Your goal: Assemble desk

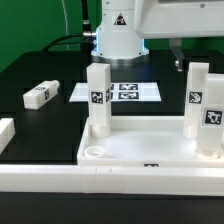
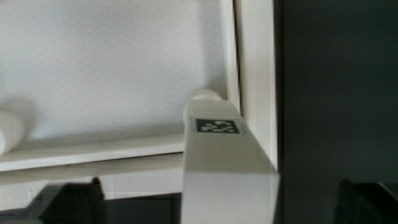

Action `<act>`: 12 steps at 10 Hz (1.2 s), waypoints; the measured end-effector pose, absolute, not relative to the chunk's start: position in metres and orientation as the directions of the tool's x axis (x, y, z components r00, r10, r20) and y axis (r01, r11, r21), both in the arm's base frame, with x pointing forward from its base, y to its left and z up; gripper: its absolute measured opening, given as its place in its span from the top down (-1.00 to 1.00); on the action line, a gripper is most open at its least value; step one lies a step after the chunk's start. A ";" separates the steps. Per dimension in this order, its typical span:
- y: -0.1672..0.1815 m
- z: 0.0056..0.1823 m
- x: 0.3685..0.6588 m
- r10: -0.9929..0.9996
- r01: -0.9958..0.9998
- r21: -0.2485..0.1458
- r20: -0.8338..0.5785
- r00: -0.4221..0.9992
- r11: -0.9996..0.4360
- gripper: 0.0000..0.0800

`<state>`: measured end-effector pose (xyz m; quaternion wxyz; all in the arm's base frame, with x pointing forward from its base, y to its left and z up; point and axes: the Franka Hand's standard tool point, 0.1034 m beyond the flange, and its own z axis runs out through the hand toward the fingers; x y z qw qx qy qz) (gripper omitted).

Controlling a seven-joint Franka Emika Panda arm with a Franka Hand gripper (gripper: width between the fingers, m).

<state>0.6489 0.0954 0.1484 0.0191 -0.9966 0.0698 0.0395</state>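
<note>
The desk top (image 1: 140, 148) is a white tray with a raised rim, lying with its sockets up. Three square legs stand in its corners: one at the exterior view's left (image 1: 97, 95) and two at its right (image 1: 198, 92) (image 1: 212, 125). One round socket (image 1: 94, 152) is bare. A fourth leg (image 1: 38, 95) lies loose on the black table. My gripper (image 1: 186, 58) hangs above the near right leg. In the wrist view my gripper (image 2: 217, 202) is open, with a tagged leg (image 2: 222, 150) between the dark fingers (image 2: 71, 200), which stand apart from it.
The marker board (image 1: 122, 92) lies behind the desk top, in front of the arm's base (image 1: 118, 38). A long white rail (image 1: 110, 182) runs along the front and a short rail piece (image 1: 5, 135) sits at the exterior view's left.
</note>
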 end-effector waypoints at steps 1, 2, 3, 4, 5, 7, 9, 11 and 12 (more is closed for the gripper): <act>0.094 0.145 0.651 -0.140 -0.143 -0.032 -0.075 0.987 -0.989 -0.62; 0.093 0.144 0.651 -0.142 -0.145 -0.032 -0.074 0.987 -0.989 -0.62; 0.092 0.140 0.651 -0.144 -0.147 -0.031 -0.075 0.987 -0.989 -0.62; 0.091 0.136 0.653 -0.145 -0.148 -0.030 -0.066 0.987 -0.989 -0.62; 0.091 0.132 0.654 -0.146 -0.148 -0.028 -0.064 0.987 -0.989 -0.62; 0.088 0.128 0.654 -0.148 -0.150 -0.026 -0.063 0.987 -0.988 -0.62; 0.087 0.125 0.653 -0.149 -0.151 -0.025 -0.066 0.987 -0.988 -0.32; 0.087 0.125 0.653 -0.149 -0.151 -0.025 -0.068 0.986 -0.988 0.02; 0.087 0.125 0.653 -0.150 -0.151 -0.025 -0.068 0.986 -0.988 0.27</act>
